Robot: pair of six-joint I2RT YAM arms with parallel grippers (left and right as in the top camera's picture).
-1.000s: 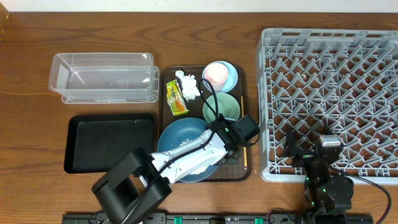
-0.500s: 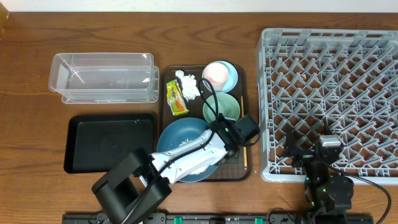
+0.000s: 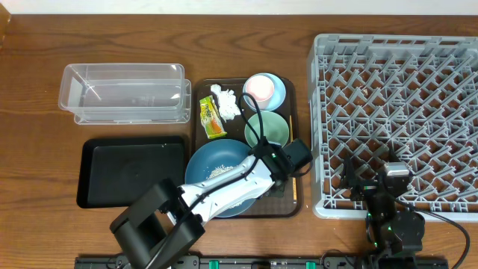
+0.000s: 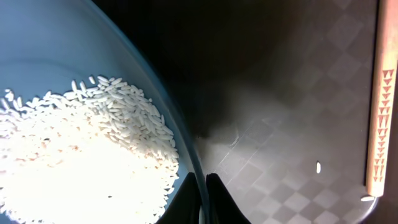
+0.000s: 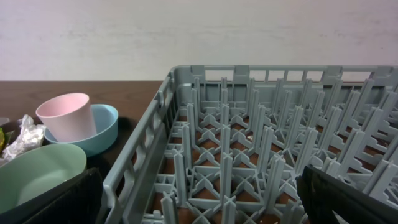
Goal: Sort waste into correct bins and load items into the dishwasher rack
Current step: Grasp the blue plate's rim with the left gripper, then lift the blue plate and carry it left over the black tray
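Note:
My left gripper (image 4: 202, 182) is shut on the right rim of the large blue bowl (image 3: 213, 183), one finger inside and one outside. White rice (image 4: 81, 143) lies heaped in the bowl (image 4: 56, 50). The bowl sits on the brown serving tray (image 3: 196, 112), with the wooden chopstick (image 4: 380, 106) along the tray's right side. My right gripper (image 5: 199, 205) stands open over the near edge of the grey dishwasher rack (image 3: 396, 75), holding nothing. Behind the blue bowl are the mint-green bowl (image 3: 267, 128), the pink cup (image 3: 259, 87) inside the light-blue bowl (image 3: 278, 93), the tissue (image 3: 225, 101) and the snack wrapper (image 3: 211, 118).
The clear tub (image 3: 123, 93) stands at the back left, and the black tray (image 3: 131, 170) lies in front of it, just left of the serving tray. The rack (image 5: 249, 124) fills the right side of the table.
The left gripper has shut on the blue bowl's rim. The bowl has shifted slightly to the left and back. The right arm has not moved.

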